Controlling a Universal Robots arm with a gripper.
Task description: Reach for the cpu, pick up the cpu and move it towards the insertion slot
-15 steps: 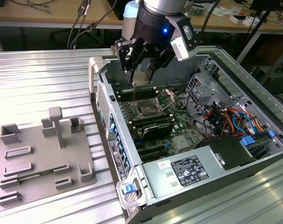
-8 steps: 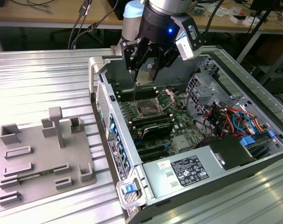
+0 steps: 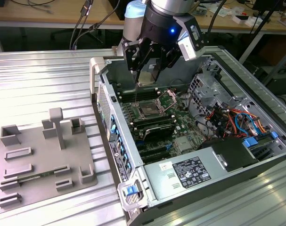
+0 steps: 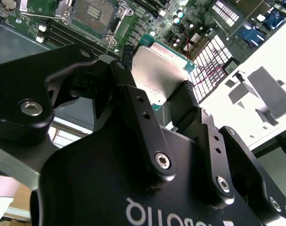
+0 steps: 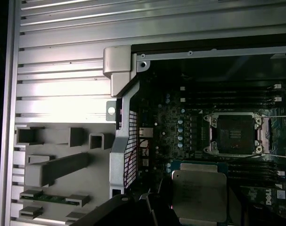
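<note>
Gripper [image 3: 150, 70], at upper centre of the exterior view, is clamping the cpu [image 4: 157, 73] flat; carrying it level above the insertion slot [image 3: 149, 111] for alignment.

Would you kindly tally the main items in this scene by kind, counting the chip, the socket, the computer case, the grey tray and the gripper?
cpu, held in the gripper above the open case: 1
insertion slot, empty: 1
computer case: 1
grey plastic tray, on the exterior view's left: 1
gripper: 1
Total: 5
</note>
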